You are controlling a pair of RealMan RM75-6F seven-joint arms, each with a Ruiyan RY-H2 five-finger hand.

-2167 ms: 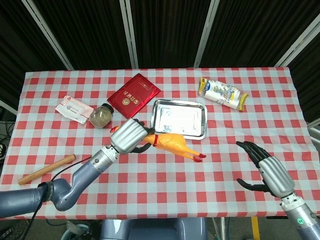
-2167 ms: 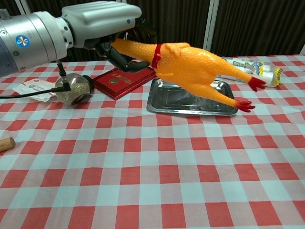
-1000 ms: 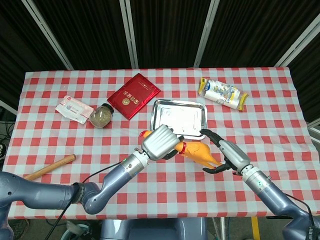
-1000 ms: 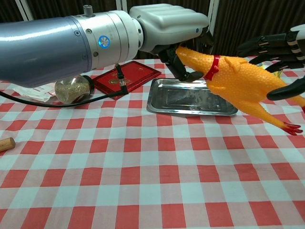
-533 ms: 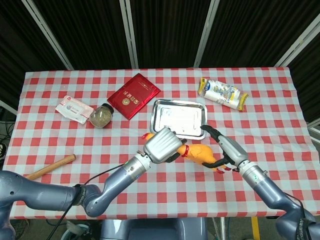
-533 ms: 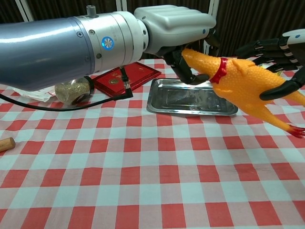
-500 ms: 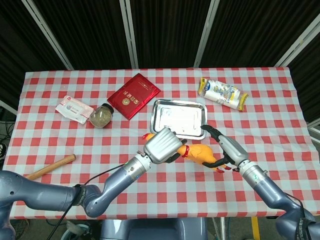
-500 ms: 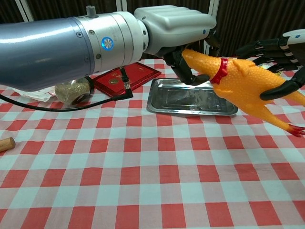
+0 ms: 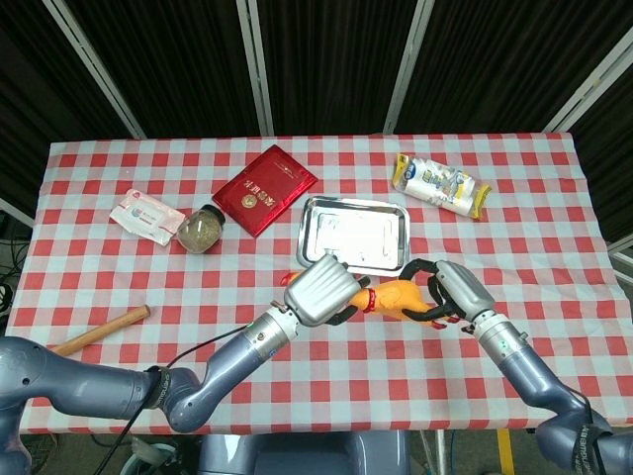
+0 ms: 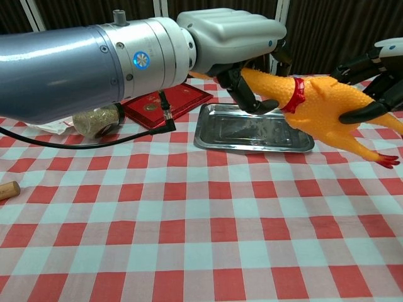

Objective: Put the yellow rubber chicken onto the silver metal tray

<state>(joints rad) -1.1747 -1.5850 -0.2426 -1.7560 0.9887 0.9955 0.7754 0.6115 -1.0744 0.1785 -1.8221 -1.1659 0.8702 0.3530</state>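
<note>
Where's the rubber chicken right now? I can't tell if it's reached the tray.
Not yet: the rubber chicken hangs above the cloth just in front of the tray, gripped by the left hand and right hand.

Red-and-white checkered worktop (image 9: 593, 237). Silver metal tray (image 9: 354, 234) sits around the middle, red booklet (image 9: 264, 189) and a spice jar (image 9: 202, 230) to its left. White packet (image 9: 146, 217) far left, wooden stick (image 9: 92, 332) lower left, plastic-wrapped roll (image 9: 440, 184) upper right.

I work in what looks like a lab test bay: black curtain panels (image 9: 326, 59) with pale struts (image 9: 259, 64) close off the far side, and a red-checked tablecloth (image 9: 326, 366) covers my table.
</note>
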